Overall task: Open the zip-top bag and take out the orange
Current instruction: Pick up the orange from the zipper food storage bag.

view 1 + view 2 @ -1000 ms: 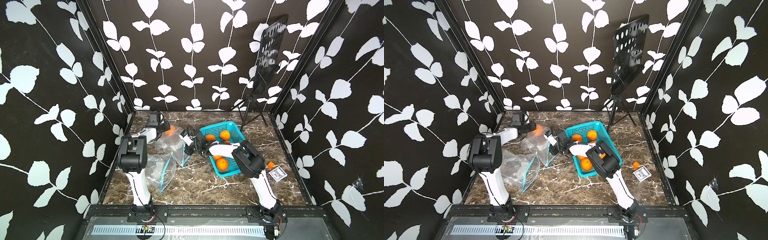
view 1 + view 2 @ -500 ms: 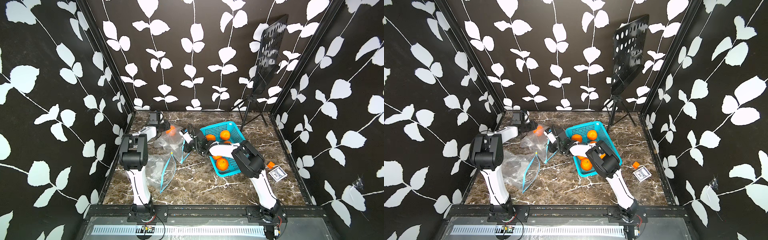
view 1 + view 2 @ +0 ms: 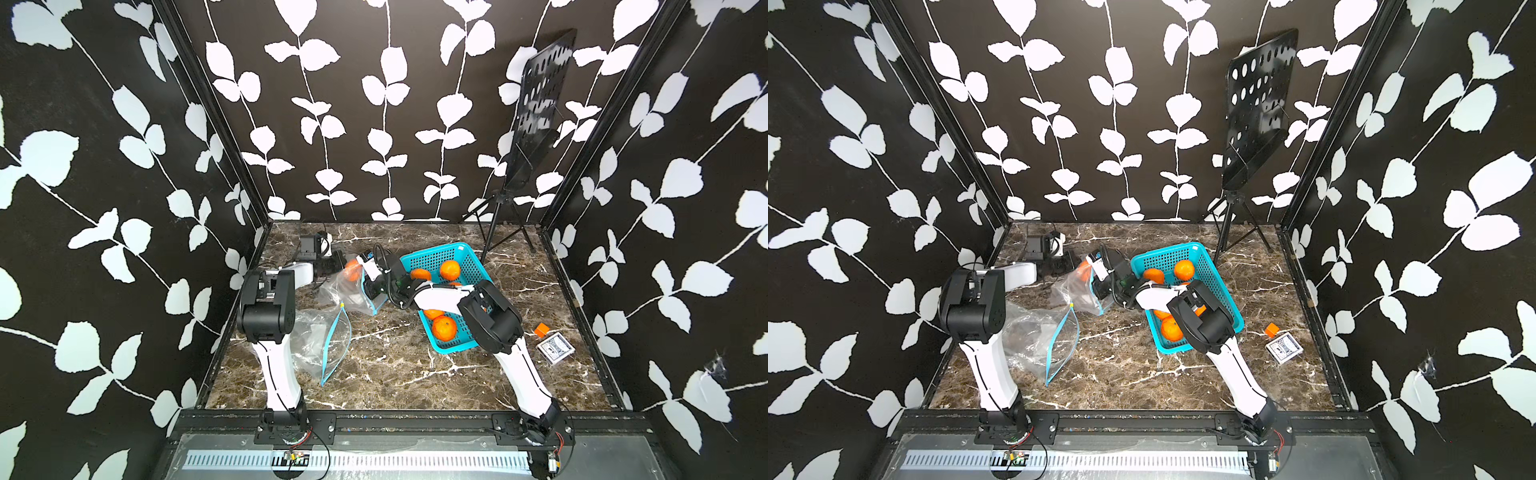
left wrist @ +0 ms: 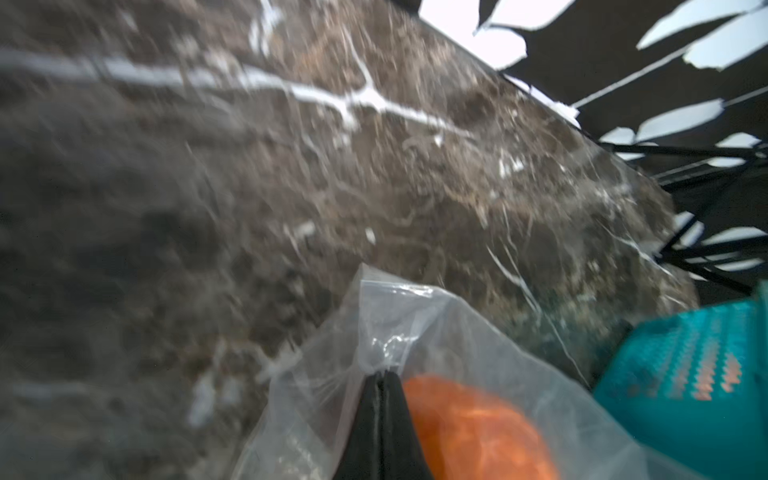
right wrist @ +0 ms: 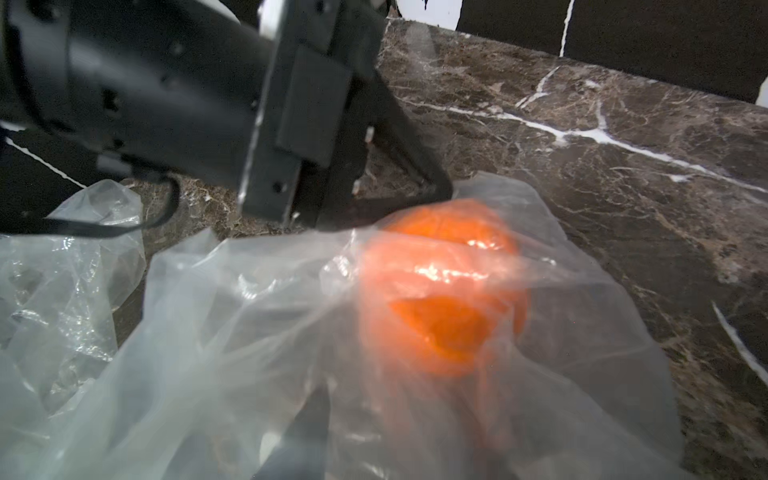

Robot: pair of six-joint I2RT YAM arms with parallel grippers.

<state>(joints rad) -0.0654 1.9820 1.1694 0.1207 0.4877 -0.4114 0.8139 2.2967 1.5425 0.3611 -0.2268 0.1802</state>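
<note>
A clear zip-top bag (image 3: 348,291) (image 3: 1073,296) lies at the back of the marble table, and the orange (image 3: 353,269) (image 3: 1084,272) is inside it. My left gripper (image 3: 338,264) (image 4: 380,374) is shut, pinching the bag's film just beside the orange (image 4: 469,428). My right gripper (image 3: 370,283) (image 5: 403,440) points into the bag (image 5: 249,332) from the basket side. Its fingers show only dimly through the film and stand apart, short of the orange (image 5: 444,291).
A teal basket (image 3: 436,257) (image 3: 1167,254) holding several oranges stands right behind my right arm. A second, empty bag (image 3: 320,336) lies by the left arm's base. A card box (image 3: 555,349), a small orange cube (image 3: 541,330) and a music stand (image 3: 536,124) are on the right.
My left gripper has closed on the bag's film. The orange and the bag have shifted a little toward the basket. The right gripper has moved a little toward the back and up.
</note>
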